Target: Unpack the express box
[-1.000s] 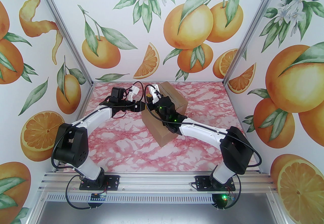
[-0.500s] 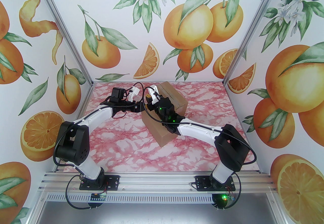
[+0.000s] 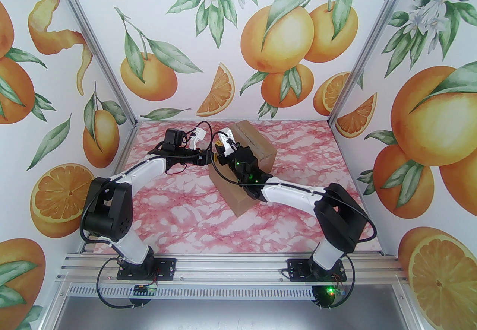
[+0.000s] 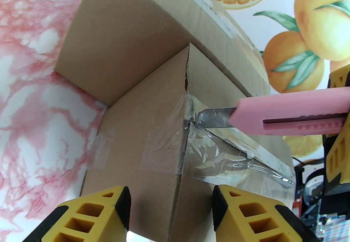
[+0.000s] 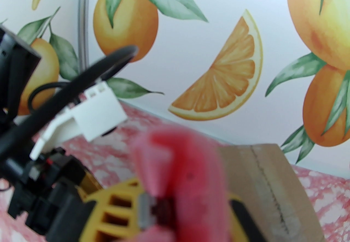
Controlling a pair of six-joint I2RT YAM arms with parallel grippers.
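Beyond the near edge, bare pink marbled worktop (image 3: 186,216) is crossed by both forearms. The left gripper (image 4: 171,197) is held with its yellow fingers (image 4: 120,202) apart, one on either side of a vertical corner of the brown cardboard express box (image 4: 123,30); contact cannot be confirmed. The right gripper (image 5: 177,208) is clamped on the pink utility knife (image 4: 287,123), whose steel blade (image 4: 216,119) is set against the wrinkled clear packing tape (image 4: 218,153) at that corner. The box is turned diagonally, right of centre, towards the worktop's far edge, its near part covered from above by the right arm. A looped black cable (image 5: 90,77) crosses the right wrist view. Orange-printed walls (image 3: 238,41) stand behind.
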